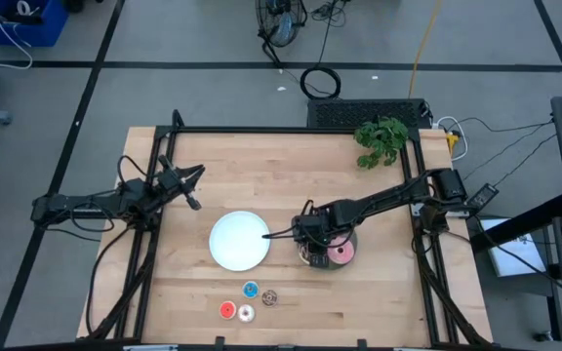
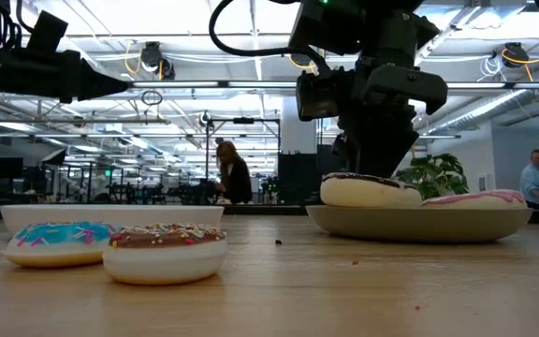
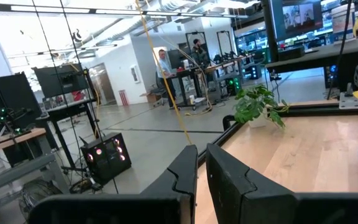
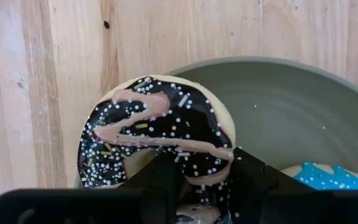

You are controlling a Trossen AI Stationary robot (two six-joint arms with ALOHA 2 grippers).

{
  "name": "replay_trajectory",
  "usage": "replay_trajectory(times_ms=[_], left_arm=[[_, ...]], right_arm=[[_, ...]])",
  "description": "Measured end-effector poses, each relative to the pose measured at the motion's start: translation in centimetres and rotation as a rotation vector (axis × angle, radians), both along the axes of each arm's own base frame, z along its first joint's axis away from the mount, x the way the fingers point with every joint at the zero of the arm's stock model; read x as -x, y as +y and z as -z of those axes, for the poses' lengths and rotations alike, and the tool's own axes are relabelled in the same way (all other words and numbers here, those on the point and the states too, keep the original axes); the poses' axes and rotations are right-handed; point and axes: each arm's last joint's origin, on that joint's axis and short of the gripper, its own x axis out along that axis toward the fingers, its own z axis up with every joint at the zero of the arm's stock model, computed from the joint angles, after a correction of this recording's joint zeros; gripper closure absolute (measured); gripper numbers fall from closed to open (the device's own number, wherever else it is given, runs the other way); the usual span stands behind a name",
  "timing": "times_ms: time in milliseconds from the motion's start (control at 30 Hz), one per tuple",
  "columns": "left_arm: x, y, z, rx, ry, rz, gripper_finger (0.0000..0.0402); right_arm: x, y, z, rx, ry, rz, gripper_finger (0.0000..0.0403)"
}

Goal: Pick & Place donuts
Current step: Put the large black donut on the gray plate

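My right gripper (image 4: 199,186) reaches down over the round grey plate (image 1: 345,263) and is opening, part open, around the ring of the brown donut with sprinkles (image 4: 157,134). That donut lies across the grey plate's rim (image 4: 272,65). The pink donut (image 1: 341,254) and the blue donut with sprinkles (image 4: 323,177) lie in the same plate. Four tiny donuts sit on the table near its near edge: blue (image 1: 251,289), brown (image 1: 269,297), red (image 1: 227,310) and white (image 1: 246,313). My left gripper (image 1: 189,185) waits, shut, raised over the table's left side. My right gripper has the brown donut's ring between its two part-open fingers, not yet pinched, at the side nearest the wrist (image 4: 197,171), coming from above and pointing down. The donut lies flat, icing up, partly in the grey plate and partly over its rim (image 2: 371,190).
A round white plate (image 1: 239,240) lies left of the grey plate. A small green plant (image 1: 381,139) stands near the table's far right corner. Bare wood lies between the plates and the far edge. People show in the room beyond the table.
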Motion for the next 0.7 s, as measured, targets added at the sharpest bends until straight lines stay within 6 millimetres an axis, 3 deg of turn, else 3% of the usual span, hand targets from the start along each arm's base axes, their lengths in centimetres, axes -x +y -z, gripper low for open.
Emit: replay_trajectory(times_ms=[400, 700], left_arm=[[0.0, 0.0, 0.0, 0.000, 0.001, 0.000, 0.0360], [0.0, 0.0, 0.1, 0.001, 0.006, 0.000, 0.0360]], right_arm=[[0.0, -0.4, -0.1, 0.001, 0.001, 0.011, 0.0239], [0.2, -1.1, -1.2, -0.001, -0.026, 0.032, 0.0231]])
